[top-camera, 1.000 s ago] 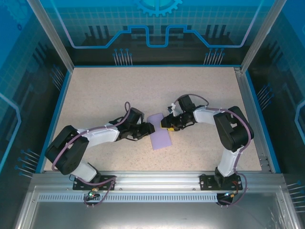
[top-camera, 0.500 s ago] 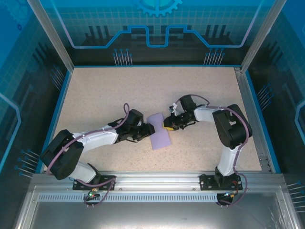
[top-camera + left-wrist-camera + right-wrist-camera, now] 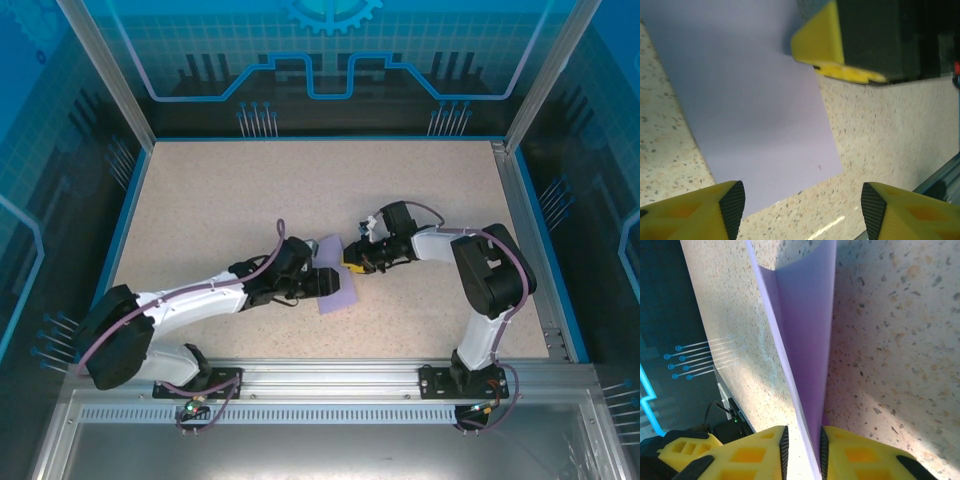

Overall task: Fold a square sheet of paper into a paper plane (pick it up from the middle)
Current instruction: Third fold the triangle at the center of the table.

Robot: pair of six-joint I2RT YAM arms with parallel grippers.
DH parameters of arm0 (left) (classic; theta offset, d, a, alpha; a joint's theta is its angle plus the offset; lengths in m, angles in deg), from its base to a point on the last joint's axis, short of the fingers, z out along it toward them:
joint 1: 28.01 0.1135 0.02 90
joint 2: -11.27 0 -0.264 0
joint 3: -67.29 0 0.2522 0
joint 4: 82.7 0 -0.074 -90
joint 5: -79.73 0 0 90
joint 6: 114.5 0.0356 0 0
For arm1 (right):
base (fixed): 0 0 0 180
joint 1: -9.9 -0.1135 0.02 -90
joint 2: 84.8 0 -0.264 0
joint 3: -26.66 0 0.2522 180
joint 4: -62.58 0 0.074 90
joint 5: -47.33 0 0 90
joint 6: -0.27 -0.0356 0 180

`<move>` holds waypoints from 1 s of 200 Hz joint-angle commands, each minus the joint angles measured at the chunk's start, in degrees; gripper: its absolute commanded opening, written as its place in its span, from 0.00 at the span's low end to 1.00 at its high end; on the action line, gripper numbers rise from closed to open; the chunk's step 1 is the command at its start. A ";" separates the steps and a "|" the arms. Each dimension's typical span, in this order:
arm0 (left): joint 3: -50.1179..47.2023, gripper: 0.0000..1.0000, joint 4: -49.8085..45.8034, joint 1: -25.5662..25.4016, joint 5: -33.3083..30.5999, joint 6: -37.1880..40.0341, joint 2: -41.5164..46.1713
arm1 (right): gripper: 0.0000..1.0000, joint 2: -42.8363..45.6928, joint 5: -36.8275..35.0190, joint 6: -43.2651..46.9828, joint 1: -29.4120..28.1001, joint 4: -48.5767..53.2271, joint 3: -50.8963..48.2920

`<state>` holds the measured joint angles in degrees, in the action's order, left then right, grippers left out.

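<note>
- Two grippers crowd the square sheet of paper point(image 3: 338, 295), which lies near the middle of the worktop point(image 3: 200, 200), slightly toward 6 o'clock.
- At the sheet's 1 o'clock edge, the right gripper point(image 3: 803, 450) has its jaws narrow and nipping the paper. The lavender sheet is folded over on itself, and its two layers rise in a V to the pinch.
- From 9 o'clock, the left gripper point(image 3: 802, 207) hovers over the sheet with jaws wide, holding nothing.
- Risk: the pinch sits on a thin edge, so a sideways pull may slip it free or set a crooked crease.
- Risk: the left gripper pressing on folded paper could skid and crumple it against the right's hold, or even tear it.
- Risk: the grippers are very close together and could bump each other.
</note>
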<state>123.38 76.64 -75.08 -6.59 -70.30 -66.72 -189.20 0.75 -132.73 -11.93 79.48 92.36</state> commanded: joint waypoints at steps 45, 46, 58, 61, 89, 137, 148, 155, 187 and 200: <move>10.31 0.70 -13.49 -16.08 -24.34 14.20 -8.01 | 0.28 -0.89 3.33 3.99 0.20 6.48 5.61; 10.53 0.70 -13.67 -16.41 -24.69 14.31 -8.25 | 0.28 -0.98 3.42 3.94 0.16 6.46 5.71; 13.09 0.70 -16.40 -19.23 -29.06 14.82 -11.26 | 0.28 -1.54 4.51 3.80 0.12 6.83 6.50; 13.57 0.70 -16.98 -19.77 -29.87 14.94 -12.14 | 0.28 -1.61 4.76 3.80 0.14 6.88 6.66; 16.40 0.70 -18.92 -21.33 -35.12 13.45 -17.28 | 0.28 -1.24 4.36 4.66 0.14 8.46 6.99; 17.31 0.70 -18.06 -21.32 -40.83 13.07 -20.56 | 0.29 -1.50 3.09 5.12 0.11 10.13 7.22; 17.88 0.70 -17.98 -21.31 -40.77 13.45 -20.96 | 0.29 -1.26 2.51 5.06 0.12 10.14 7.17; 18.08 0.69 -17.78 -21.31 -40.72 13.54 -21.09 | 0.29 -1.33 2.51 5.03 0.11 10.14 7.28; 17.89 0.66 -17.41 -21.37 -41.02 12.93 -21.38 | 0.29 -1.39 2.91 5.49 0.15 10.57 7.49; 17.65 0.63 -17.53 -21.35 -41.66 12.37 -21.38 | 0.29 -1.59 3.12 5.95 0.16 11.01 7.63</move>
<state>139.86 59.83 -96.43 -45.32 -57.51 -87.38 -189.81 2.89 -128.23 -11.93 88.16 98.31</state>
